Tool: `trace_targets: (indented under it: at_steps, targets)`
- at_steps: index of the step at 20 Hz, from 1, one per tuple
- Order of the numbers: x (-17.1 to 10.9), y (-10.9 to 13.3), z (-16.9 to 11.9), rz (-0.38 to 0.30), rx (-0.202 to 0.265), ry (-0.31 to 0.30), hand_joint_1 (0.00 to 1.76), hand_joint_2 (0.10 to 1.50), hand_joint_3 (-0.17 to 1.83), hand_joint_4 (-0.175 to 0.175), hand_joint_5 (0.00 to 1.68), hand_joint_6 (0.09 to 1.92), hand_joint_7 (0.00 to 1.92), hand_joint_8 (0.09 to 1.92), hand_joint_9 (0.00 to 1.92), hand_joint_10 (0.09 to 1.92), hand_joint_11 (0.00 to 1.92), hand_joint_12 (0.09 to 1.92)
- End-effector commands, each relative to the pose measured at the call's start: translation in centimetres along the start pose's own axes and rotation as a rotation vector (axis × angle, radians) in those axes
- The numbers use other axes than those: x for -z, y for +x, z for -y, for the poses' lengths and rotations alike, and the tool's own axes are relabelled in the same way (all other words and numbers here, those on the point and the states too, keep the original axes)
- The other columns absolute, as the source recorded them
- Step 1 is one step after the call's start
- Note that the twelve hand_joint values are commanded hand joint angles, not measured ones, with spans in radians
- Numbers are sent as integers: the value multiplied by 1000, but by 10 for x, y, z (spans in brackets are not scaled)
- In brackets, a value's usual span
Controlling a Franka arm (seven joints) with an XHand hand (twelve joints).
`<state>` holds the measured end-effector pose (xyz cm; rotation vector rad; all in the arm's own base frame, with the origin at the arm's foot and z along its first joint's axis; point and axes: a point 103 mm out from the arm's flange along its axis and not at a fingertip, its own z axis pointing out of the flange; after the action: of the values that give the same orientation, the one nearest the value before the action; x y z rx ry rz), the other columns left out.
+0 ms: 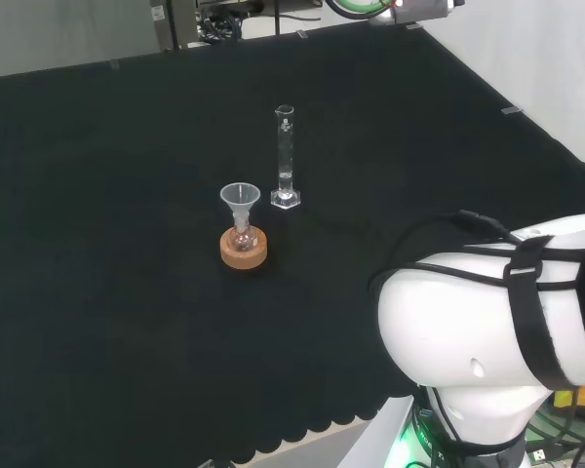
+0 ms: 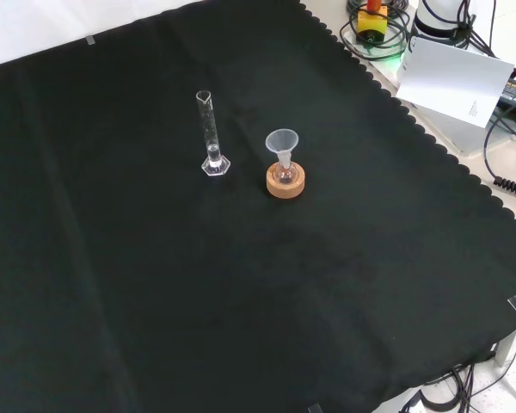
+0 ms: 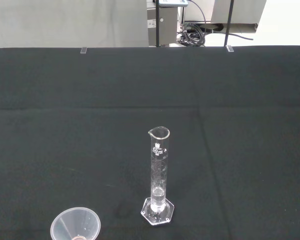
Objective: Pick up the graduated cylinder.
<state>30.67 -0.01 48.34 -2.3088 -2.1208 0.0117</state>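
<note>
Graduated cylinder (image 1: 286, 158): upright on table (image 1: 97, 244), clear, tall, narrow; likely light, slippery, fragile, tippy. Best taken mid-tube. Fingers' state: cannot tell.

Wrist view: funnel (image 3: 76, 225) cut off by the frame edge, only rim and upper cone visible; flask and stand beneath it out of frame. Printed scale on graduated cylinder (image 3: 159, 172) too small to read; liquid level, if any, can't tell.

Head view: arm link (image 1: 487, 331) cropped by the right and bottom edges, covering the near right part of the table (image 1: 97, 292). Small flask (image 1: 242, 237) under the funnel mostly hidden by funnel stem and cork ring (image 1: 244, 251); contents unclear.

Front view: flask body (image 2: 285, 175) tiny, sunk in the cork ring, contents unreadable. Table corners cropped at left and bottom edges.
</note>
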Motion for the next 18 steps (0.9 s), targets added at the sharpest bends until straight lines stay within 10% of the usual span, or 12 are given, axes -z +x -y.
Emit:
trace_targets:
  at_steps: [1,18]
  targets:
    - [0,3,2,14,-2,-20,186,1092,538,-11,127,201,11,353,129,683,46,1340]
    - [-41,-12,-48,-28,-67,-1,145,1198,353,-11,187,87,0,374,114,698,0,1420]
